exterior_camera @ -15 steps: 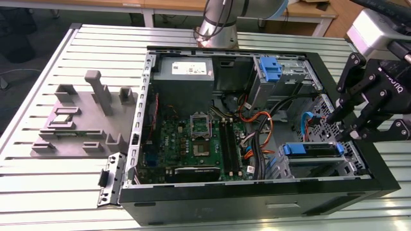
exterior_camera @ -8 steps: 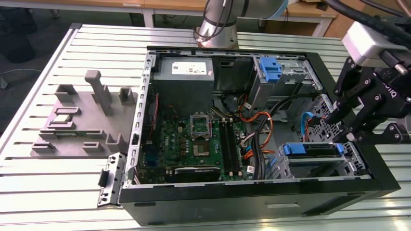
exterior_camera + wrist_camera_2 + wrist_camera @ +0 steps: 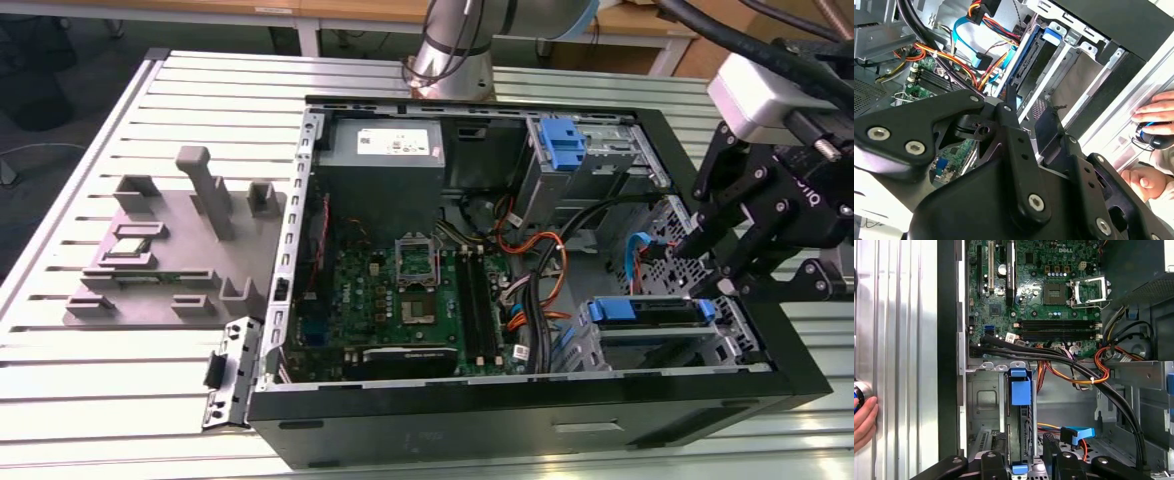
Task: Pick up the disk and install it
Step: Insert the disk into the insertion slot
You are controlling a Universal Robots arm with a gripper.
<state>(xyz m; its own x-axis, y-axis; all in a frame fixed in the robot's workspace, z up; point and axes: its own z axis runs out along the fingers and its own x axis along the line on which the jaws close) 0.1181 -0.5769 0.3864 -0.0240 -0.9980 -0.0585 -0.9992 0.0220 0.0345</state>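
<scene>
We saw the disk (image 3: 650, 310) standing on its edge in the metal drive cage (image 3: 984, 400), at the corner of the open computer case (image 3: 467, 420) on the exterior view's right. From above it looked like a blue strip with a dark slab under it.

The gripper (image 3: 734, 275) hung just above this corner, and its jaws were released and held nothing. In the first wrist view the two black fingers (image 3: 1053, 452) stood one on each side of the disk's edge. We could not tell if they touched it.

Beside the cage, black and orange cables (image 3: 541, 270) ran over to the green motherboard (image 3: 400, 300). The case lay on a ribbed metal table (image 3: 120, 400). A grey holder (image 3: 160, 270) stood on the table at the exterior view's left, well apart from the case. A person's hand (image 3: 864, 422) rested on the table near the case.
</scene>
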